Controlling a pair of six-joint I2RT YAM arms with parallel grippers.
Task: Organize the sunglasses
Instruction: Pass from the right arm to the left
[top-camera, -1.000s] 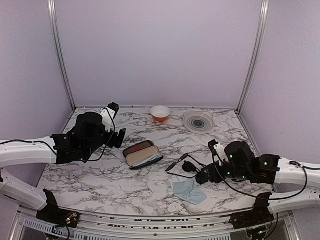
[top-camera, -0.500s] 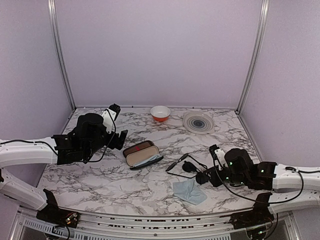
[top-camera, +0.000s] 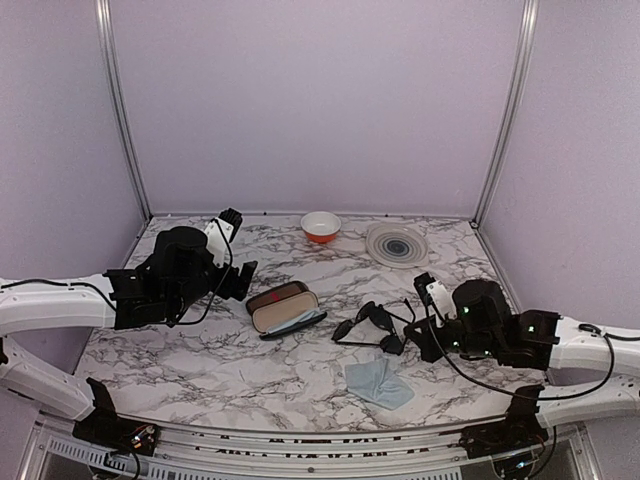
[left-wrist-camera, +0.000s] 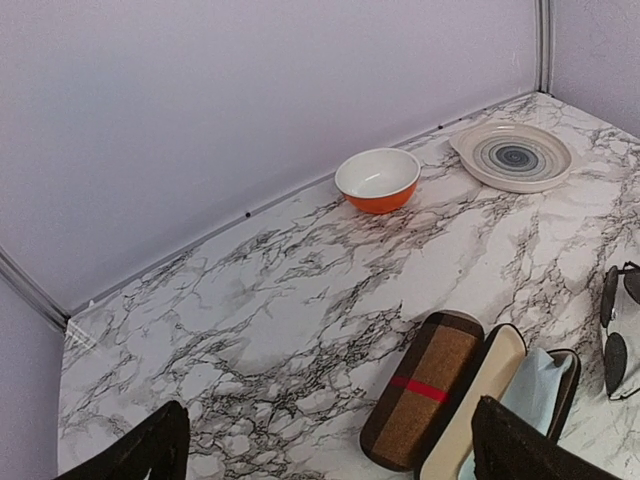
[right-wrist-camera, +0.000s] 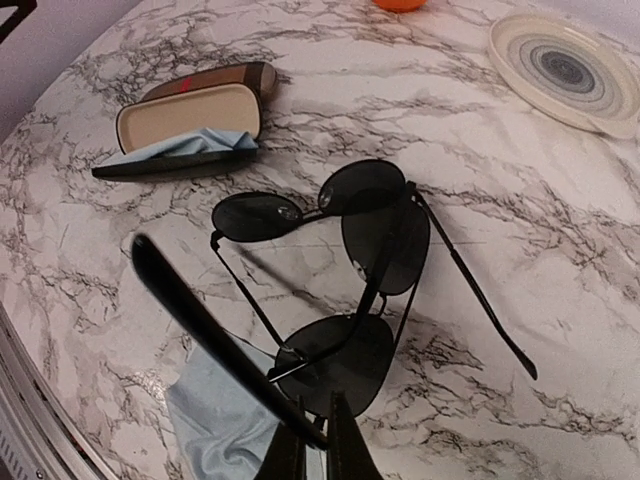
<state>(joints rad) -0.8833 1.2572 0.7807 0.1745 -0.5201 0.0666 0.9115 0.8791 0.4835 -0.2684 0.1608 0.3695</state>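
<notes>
The sunglasses (right-wrist-camera: 385, 245) have thin black wire frames and dark lenses, and sit right of centre on the marble (top-camera: 378, 322). Their lenses look like two crossed pairs. My right gripper (right-wrist-camera: 318, 435) is shut on the tip of one slim temple arm, so that arm slants up off the table; in the top view the gripper (top-camera: 410, 345) is just right of the lenses. An open brown plaid case (top-camera: 285, 308) with cream lining and a blue cloth inside lies left of them (right-wrist-camera: 190, 115). My left gripper (left-wrist-camera: 335, 450) hovers open to the left of the case, holding nothing.
A loose light-blue cloth (top-camera: 378, 382) lies near the front edge, in front and to the left of my right gripper. An orange bowl (top-camera: 321, 226) and a ringed plate (top-camera: 397, 244) stand at the back wall. Purple walls close in the table on three sides.
My right gripper has shut on the temple arm and pulled up and back, dragging the sunglasses slightly away from the front edge. The left arm has barely moved.
</notes>
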